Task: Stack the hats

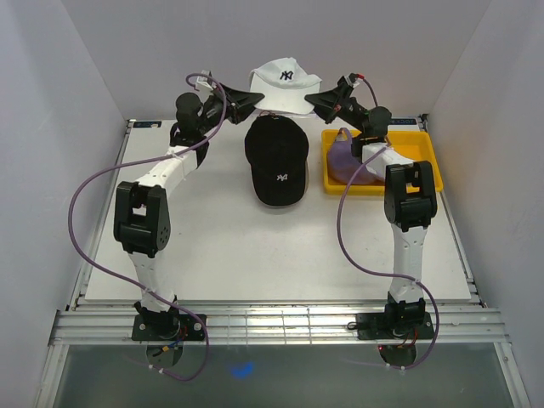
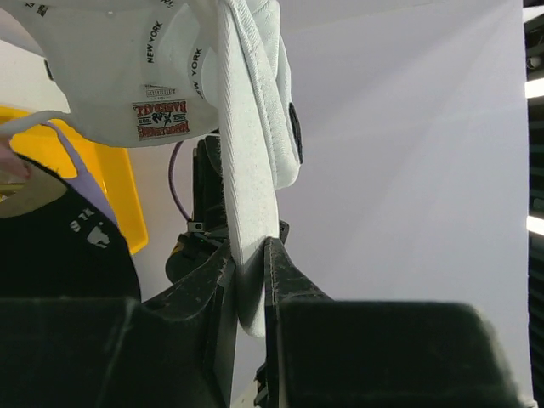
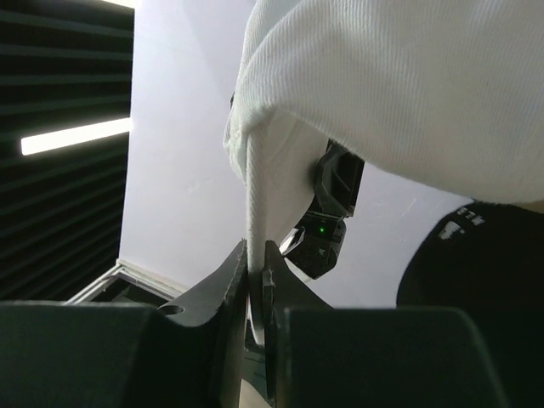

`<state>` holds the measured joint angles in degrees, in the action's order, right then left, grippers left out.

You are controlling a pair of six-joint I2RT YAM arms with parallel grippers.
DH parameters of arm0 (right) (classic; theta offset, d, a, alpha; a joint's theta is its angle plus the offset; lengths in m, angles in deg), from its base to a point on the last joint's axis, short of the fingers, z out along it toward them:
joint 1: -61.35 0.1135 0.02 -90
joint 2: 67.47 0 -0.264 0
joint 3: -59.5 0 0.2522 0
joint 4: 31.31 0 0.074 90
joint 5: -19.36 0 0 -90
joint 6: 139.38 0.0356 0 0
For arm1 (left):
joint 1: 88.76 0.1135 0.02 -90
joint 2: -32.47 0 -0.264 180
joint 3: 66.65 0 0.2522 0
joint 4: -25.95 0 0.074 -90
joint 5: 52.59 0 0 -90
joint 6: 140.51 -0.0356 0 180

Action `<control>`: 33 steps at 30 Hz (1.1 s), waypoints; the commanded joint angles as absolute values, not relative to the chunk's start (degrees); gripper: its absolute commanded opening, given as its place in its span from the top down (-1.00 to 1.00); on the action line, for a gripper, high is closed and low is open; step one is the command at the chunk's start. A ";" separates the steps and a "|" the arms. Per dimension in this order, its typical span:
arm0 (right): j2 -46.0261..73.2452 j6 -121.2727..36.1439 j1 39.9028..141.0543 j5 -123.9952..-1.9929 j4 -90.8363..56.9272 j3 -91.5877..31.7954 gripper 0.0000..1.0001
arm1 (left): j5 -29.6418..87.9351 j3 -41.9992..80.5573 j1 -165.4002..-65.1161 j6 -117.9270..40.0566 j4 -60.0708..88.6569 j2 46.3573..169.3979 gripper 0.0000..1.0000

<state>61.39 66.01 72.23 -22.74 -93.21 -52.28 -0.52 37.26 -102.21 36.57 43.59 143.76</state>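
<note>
- The white cap (image 1: 285, 78) hangs above the far middle of the table (image 1: 212, 246), stretched side to side between both hands, its logo panel facing the top camera
- The left hand (image 1: 245, 102) is pressed together on the cap's left rim, and its wrist view shows the fabric edge pinched tight
- The right hand (image 1: 318, 100) pinches the right rim in the same way
- Both arms rise from the near edge, forearms angled inward to the cap
- The black cap (image 1: 276, 160) lies on the table below, its long axis far to near, brim nearest
- The purple cap (image 1: 340, 157) sits in the yellow tray (image 1: 425, 157)
</note>
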 commanded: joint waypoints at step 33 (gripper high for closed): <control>57.95 71.65 73.92 -16.94 -106.94 -47.42 0.75 | -16.91 28.76 -107.48 27.36 50.42 135.66 0.76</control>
